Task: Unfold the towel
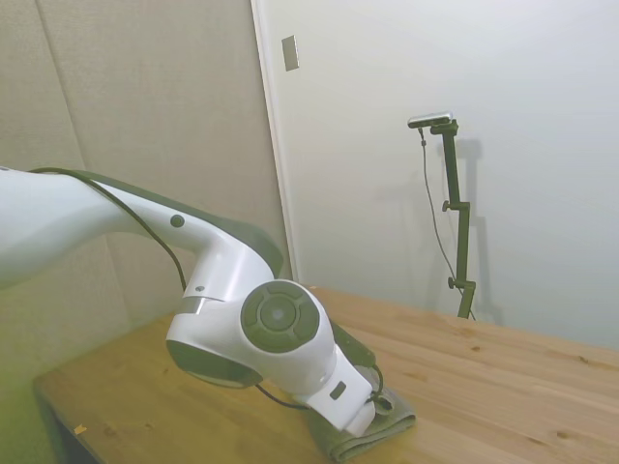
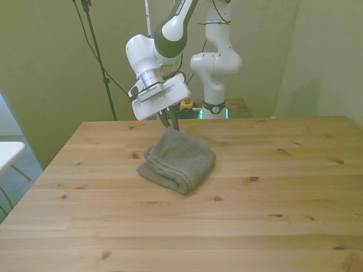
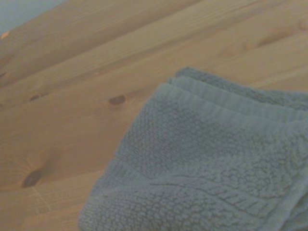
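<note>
I see the towel (image 2: 178, 158) lying folded on the table (image 2: 272, 198), right under my jaws (image 2: 169, 121). The jaws point down at the towel's far corner, and that corner looks pulled up a little toward them. The dark fingers sit close together there, but I cannot tell if they pinch the cloth or how far open they are. In the wrist view, the towel (image 3: 216, 163) shows its stacked edges.
</note>
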You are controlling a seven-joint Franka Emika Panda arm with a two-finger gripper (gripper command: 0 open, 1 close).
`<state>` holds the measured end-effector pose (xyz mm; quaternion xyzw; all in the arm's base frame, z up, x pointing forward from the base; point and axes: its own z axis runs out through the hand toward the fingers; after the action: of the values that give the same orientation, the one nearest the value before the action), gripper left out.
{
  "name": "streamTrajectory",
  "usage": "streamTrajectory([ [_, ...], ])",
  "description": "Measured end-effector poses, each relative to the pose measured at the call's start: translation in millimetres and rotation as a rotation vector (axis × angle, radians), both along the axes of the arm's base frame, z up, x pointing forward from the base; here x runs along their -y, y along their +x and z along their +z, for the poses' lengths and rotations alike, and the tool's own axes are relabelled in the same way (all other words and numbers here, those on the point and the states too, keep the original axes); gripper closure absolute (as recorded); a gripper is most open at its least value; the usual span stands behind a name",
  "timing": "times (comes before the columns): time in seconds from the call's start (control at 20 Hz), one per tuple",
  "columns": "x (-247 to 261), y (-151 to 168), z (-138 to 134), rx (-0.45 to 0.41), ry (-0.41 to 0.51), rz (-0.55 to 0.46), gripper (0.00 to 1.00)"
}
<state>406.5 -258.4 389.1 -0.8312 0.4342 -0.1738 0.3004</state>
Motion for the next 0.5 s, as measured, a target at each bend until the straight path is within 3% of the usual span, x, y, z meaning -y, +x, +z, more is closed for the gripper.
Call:
streamTrajectory([
  [0.5,-45.1,45.8,36.8,0.007,-0.043,0.083,1.00],
])
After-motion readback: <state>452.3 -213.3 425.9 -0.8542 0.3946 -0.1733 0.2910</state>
